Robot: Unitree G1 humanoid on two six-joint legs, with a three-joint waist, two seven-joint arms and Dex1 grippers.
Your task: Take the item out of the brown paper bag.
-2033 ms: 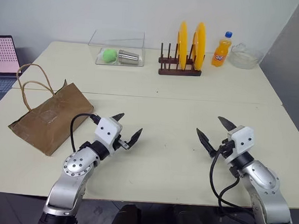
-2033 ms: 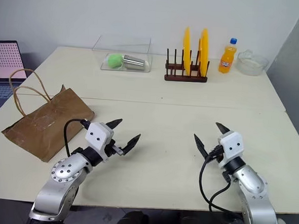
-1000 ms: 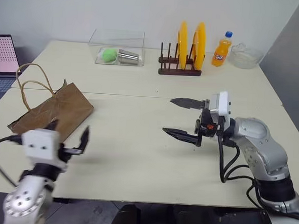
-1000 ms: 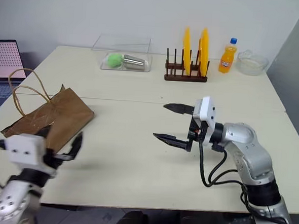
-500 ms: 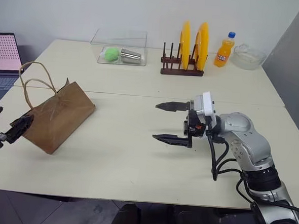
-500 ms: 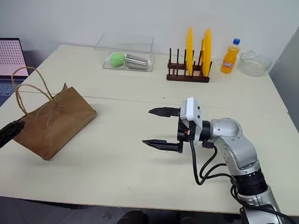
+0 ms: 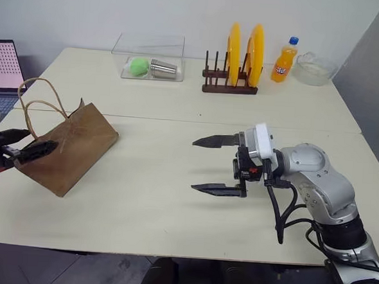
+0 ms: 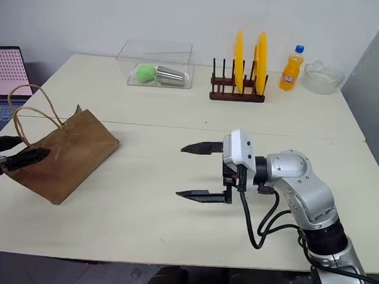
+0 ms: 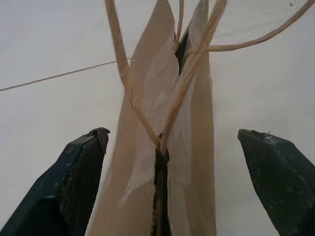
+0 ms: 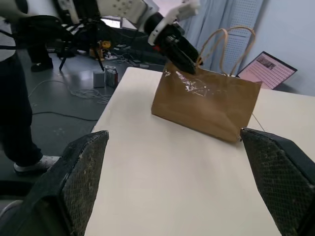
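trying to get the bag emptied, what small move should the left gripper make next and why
Probably ease the left gripper forward a little so its open fingers straddle the top edge of the brown paper bag, then close. In the left wrist view the bag's narrow mouth and cord handles sit between the spread fingers, not yet pinched. The right gripper waits open over the table.

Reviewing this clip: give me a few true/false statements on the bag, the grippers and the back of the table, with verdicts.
1. The brown paper bag lies on the table. True.
2. The right gripper is shut on a bottle. False: open and empty.
3. The left gripper is open at the bag's mouth, a finger on each side. True.
4. The orange soda bottle is inside the clear box. False: it stands beside the plate rack.
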